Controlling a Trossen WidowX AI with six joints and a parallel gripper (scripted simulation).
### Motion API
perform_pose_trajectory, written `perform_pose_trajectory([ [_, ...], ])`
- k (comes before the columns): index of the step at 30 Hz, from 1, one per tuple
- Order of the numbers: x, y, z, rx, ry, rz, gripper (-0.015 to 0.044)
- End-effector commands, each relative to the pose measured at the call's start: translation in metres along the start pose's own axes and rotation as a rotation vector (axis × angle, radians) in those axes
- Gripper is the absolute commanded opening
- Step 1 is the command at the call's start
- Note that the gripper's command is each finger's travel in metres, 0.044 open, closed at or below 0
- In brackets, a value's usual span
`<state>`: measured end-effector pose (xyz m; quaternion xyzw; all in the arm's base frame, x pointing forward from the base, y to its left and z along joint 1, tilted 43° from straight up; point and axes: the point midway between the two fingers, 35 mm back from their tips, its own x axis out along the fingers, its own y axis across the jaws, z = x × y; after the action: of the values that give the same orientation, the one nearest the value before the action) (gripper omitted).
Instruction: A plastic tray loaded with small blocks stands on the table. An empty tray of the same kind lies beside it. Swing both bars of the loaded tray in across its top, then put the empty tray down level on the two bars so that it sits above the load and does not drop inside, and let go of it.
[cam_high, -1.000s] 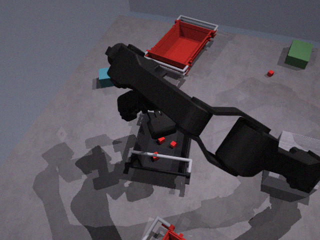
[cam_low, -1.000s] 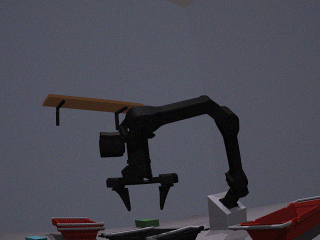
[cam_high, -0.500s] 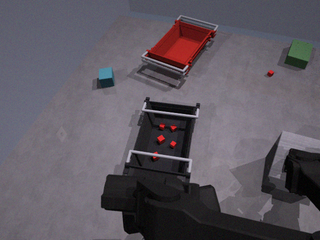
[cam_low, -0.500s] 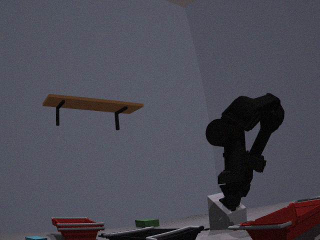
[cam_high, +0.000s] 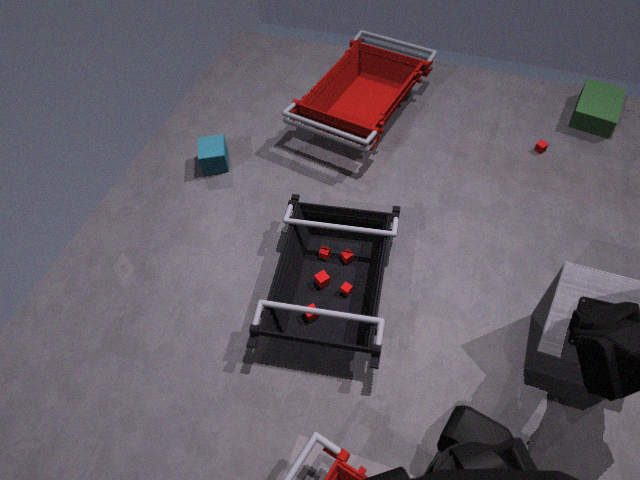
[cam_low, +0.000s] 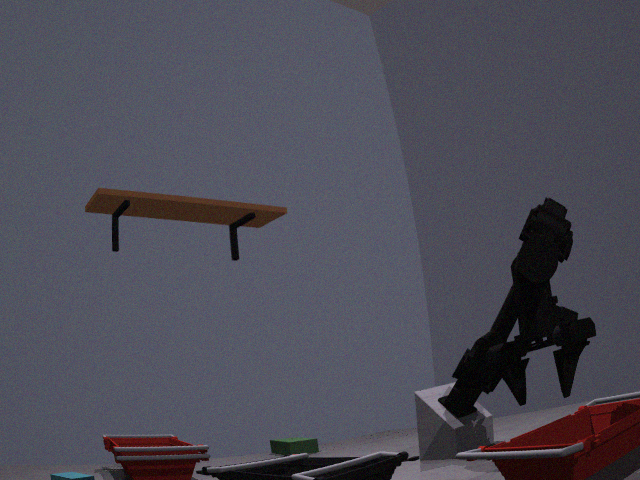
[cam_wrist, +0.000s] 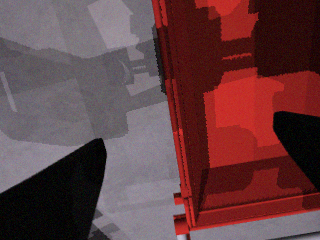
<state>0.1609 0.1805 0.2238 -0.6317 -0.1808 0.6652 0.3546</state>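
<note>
While the pincer (cam_low: 542, 395) hung wide open and empty, the red tray (cam_wrist: 235, 125) beneath looked light and rigid, best gripped by the side wall (cam_wrist: 175, 115) between the jaws.

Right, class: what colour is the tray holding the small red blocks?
Black, with white wire bars. The top view shows it best.

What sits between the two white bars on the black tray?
In the top view, five small red blocks lie on the black tray's floor between the far bar and the near bar; one sits partly under the near bar.
</note>
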Motion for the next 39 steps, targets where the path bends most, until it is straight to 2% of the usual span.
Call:
perform_pose_trajectory([
  [1,0.007,0.003,0.001,-0.008,-0.005,0.007,0.044],
  [20,0.083,0.005,0.0,-0.01,-0.007,0.015,0.044],
  [32,0.086,0.005,0.0,-0.01,-0.007,0.014,0.044],
  [39,0.086,0.005,0.0,-0.01,-0.007,0.014,0.0337],
])
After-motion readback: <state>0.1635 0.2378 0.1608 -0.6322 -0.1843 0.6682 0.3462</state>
